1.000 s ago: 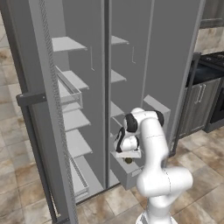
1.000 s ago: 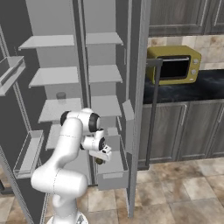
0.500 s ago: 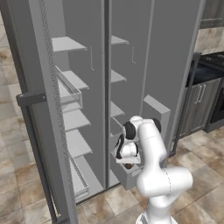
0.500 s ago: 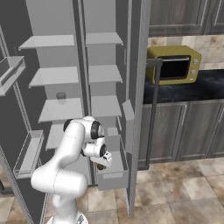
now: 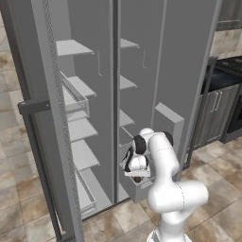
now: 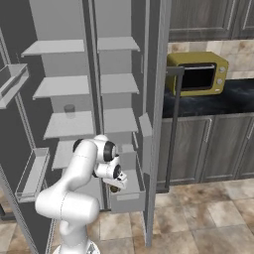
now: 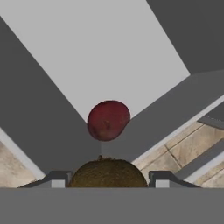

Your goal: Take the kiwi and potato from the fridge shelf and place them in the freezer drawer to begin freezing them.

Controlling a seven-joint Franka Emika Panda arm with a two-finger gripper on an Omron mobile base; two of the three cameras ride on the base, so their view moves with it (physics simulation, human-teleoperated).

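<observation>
gripper (image 7: 107, 175) clamped on kiwi (image 7: 108, 172), straight above freezer drawer (image 7: 87, 57) corner, potato (image 7: 108, 120) already lying just below

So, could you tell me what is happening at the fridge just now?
The robot arm has its gripper shut on the kiwi and holds it low over the pulled-out freezer drawer. In the hand view a reddish potato already lies in a corner of the drawer floor, right below the kiwi. The kiwi has not been let go yet. The fridge doors stand open, and a yellow microwave sits on the counter to the right.
</observation>
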